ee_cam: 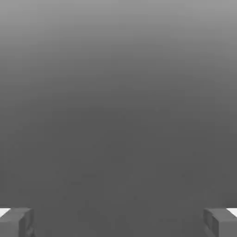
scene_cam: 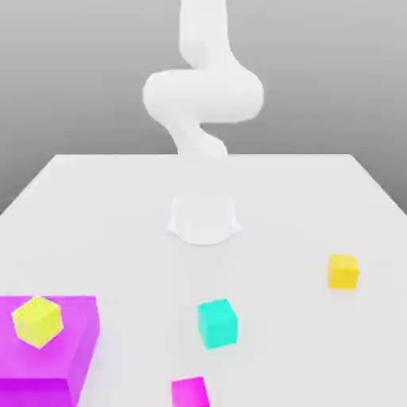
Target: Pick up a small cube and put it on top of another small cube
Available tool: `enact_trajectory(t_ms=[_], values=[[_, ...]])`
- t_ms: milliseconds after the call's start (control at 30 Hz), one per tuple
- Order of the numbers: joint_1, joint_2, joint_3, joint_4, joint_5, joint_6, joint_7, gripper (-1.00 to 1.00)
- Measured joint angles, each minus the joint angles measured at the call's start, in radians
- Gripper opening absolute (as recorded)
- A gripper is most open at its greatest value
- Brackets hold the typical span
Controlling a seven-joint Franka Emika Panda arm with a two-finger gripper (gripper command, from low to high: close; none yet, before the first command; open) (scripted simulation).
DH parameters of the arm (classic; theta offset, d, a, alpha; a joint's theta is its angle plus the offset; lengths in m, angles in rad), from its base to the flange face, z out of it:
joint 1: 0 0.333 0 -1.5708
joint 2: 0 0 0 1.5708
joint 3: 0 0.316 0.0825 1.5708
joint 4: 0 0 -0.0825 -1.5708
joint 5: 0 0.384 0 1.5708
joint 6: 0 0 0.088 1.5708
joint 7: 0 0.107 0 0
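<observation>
One arm (scene_cam: 203, 95) coiled upright above base; pincer (ee_cam: 118, 222) fingers wide apart.

Turquoise cube (scene_cam: 217, 323): matte, resting flat in front of the arm's base. Golden-yellow cube (scene_cam: 343, 271): resting flat (orange-tinged) near the exterior view's right edge, well apart.

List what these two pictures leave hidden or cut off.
- Small magenta cube: the exterior view's bottom edge cuts off its lower part.
- Big magenta block: its lower left runs past the same view's left and bottom edges; the lemon-yellow cube covers part of its top.
- Tool: in the hand view just two wide-apart fingertips at the corners; nothing between them.
</observation>
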Motion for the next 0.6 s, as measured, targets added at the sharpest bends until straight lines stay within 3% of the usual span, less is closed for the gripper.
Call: enact_trajectory(t_ms=[600], values=[[0.083, 0.674, -0.024, -0.489, 0.000, 0.476, -0.222, 0.00]])
